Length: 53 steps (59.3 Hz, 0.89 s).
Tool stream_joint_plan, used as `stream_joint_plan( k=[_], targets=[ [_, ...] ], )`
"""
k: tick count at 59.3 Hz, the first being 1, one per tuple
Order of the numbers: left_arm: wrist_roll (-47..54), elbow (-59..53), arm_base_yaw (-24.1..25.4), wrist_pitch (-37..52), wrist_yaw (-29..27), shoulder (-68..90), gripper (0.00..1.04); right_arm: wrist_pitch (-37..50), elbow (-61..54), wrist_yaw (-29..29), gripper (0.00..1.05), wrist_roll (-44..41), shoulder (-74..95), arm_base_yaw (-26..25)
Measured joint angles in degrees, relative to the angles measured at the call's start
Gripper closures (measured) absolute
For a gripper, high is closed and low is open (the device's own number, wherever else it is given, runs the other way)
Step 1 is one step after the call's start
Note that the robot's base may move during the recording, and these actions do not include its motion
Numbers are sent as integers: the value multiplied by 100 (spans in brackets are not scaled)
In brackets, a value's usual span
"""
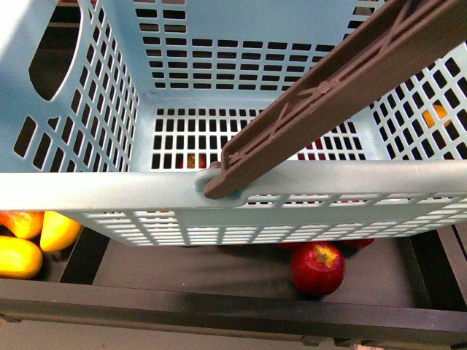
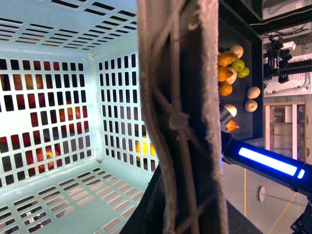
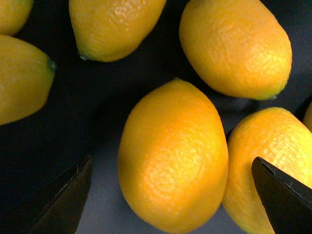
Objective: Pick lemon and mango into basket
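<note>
The lemon (image 3: 173,156) lies centre frame on a dark surface (image 3: 97,102), crowded by similar fruits (image 3: 234,48), with the right gripper (image 3: 171,163) spread wide either side of it. It looks firm, rounded and slick, so pinch across its fat middle. I cannot tell the left gripper's state.

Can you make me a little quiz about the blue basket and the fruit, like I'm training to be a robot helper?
1. True or false: the basket already has fruit lying inside it.
2. Pick one: in the front view, what lies on the dark tray below the basket? A) a banana B) a red apple C) a green pear
3. Fill in the gap: in the right wrist view, the right hand is ____ above a yellow-orange fruit.

Key: 1 false, its floor is bare; 2 B; 3 open, with a fingertip on each side of the fruit.
</note>
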Motion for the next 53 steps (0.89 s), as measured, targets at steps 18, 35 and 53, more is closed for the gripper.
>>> stream_joint_plan(
  k=[18, 35, 53],
  targets=[
    [2, 0, 0, 0, 9, 0, 100, -232, 566, 33, 9, 140, 439, 85],
    [0, 0, 0, 0, 11, 0, 100, -308, 726, 85, 14, 269, 632, 92],
    [0, 0, 0, 0, 11, 0, 100, -85, 304, -55, 40, 269, 444, 22]
  ],
)
